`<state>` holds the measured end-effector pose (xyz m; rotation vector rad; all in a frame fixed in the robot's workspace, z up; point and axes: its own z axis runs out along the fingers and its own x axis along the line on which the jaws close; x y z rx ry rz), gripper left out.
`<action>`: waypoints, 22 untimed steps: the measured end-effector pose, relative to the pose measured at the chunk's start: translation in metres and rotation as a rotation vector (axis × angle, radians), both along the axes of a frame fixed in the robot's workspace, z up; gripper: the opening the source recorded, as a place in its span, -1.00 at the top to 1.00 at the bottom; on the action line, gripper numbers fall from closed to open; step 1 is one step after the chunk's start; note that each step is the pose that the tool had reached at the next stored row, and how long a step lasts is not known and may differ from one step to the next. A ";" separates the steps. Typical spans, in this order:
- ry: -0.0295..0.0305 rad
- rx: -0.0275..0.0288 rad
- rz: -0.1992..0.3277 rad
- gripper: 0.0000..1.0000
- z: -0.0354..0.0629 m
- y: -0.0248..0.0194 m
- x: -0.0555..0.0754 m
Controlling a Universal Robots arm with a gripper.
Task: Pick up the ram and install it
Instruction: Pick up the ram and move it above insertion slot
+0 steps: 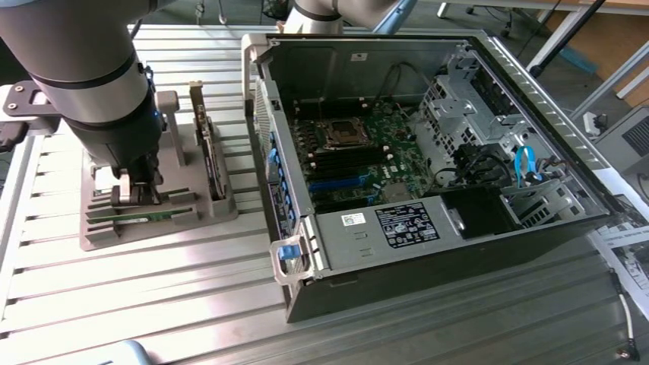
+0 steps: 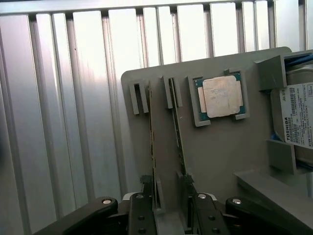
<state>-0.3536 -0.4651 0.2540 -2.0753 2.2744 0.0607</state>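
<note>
Far left on the slatted table [image 1: 121, 304], the arm has its pincer [image 1: 139, 198] low over the gray holder [image 1: 102, 237]. The jaws are only partly open and nothing is clamped. The ram [image 1: 142, 217] lies in a slot on the holder's near side, just in front of the fingertips. From the wrist, the pincer [image 2: 167, 193] hangs over two sticks [image 2: 152, 142] standing on edge in neighbouring slots. Whether it touches them, can't call it. To the right sits the open computer case [image 1: 426, 152].
</note>
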 end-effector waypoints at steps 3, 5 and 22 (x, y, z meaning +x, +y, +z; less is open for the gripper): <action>0.0000 0.0001 0.000 0.28 -0.0031 0.0000 -0.001; 0.0000 0.0000 0.000 0.28 -0.0053 0.0000 -0.002; 0.0000 0.0001 0.000 0.28 -0.0241 -0.0010 -0.015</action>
